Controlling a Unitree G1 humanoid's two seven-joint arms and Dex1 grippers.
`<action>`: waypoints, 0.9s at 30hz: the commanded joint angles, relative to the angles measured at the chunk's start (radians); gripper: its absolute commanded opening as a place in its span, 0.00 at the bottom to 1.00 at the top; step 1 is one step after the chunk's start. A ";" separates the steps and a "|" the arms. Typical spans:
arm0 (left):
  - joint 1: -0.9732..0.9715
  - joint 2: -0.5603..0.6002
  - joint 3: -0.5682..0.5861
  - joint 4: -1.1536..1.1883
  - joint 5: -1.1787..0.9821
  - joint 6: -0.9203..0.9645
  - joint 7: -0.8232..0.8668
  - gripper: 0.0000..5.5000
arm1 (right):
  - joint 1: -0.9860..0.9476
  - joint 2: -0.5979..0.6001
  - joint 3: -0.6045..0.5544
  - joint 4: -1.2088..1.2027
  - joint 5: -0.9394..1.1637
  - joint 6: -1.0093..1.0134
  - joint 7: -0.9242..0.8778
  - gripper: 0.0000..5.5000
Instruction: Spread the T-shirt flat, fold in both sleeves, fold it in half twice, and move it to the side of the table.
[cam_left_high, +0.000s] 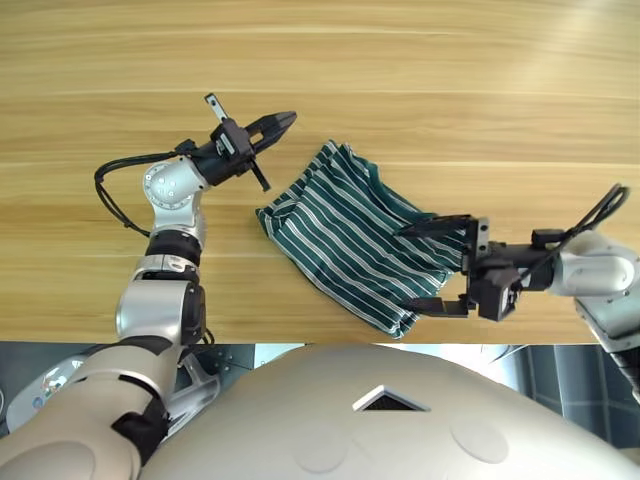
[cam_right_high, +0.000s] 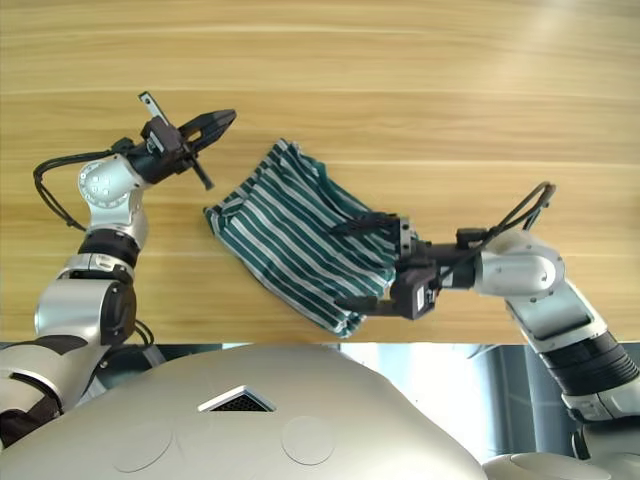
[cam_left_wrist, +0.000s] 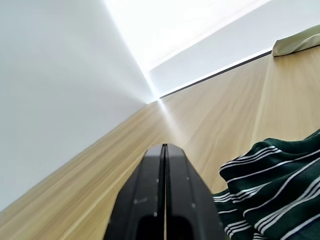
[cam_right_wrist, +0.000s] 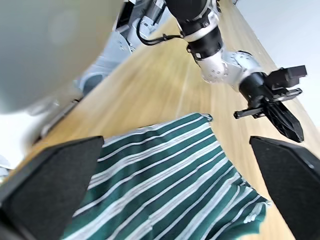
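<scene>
From the head cameras, I see the T-shirt (cam_left_high: 350, 235), dark green with white stripes, lying on the wooden counter (cam_left_high: 400, 80) as a rumpled, roughly four-sided bundle set on a diagonal. Its near corner sits close to the counter's front edge. My left end effector (cam_left_high: 278, 124) is off the shirt's far left corner, near it but apart from the cloth, with its two fingers pressed together into one dark point. My right end effector (cam_left_high: 408, 268) is at the shirt's near right side, fingers spread wide. One finger reaches over the right edge of the cloth and the other lies by the near corner. I cannot tell whether either one touches the fabric.

In the left wrist view, the left end effector (cam_left_wrist: 164, 150) shows as two black fingers closed flush against each other with nothing between them. Striped folds of the T-shirt (cam_left_wrist: 270, 190) lie just beside it on the counter (cam_left_wrist: 215, 115).

In the right wrist view, the pads (cam_right_wrist: 50, 185) of the right end effector stand far apart at either side, and the T-shirt (cam_right_wrist: 165, 170) is spread on the counter between and beyond them. Past the shirt's far edge, the left end effector (cam_right_wrist: 282, 117) hangs with its fingers shut, clear of the cloth
</scene>
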 joint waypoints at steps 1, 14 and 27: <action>-0.018 0.011 -0.004 0.012 0.002 -0.009 0.009 0.01 | -0.118 0.095 0.038 0.010 -0.087 0.083 0.001 0.98; 0.003 -0.006 -0.015 -0.003 -0.010 -0.017 0.012 0.01 | -0.412 0.475 0.305 0.634 -0.780 0.078 -0.319 0.98; 0.028 -0.016 -0.009 -0.022 -0.025 -0.019 0.025 0.01 | -0.627 0.839 0.205 1.379 -0.677 0.202 -0.818 0.98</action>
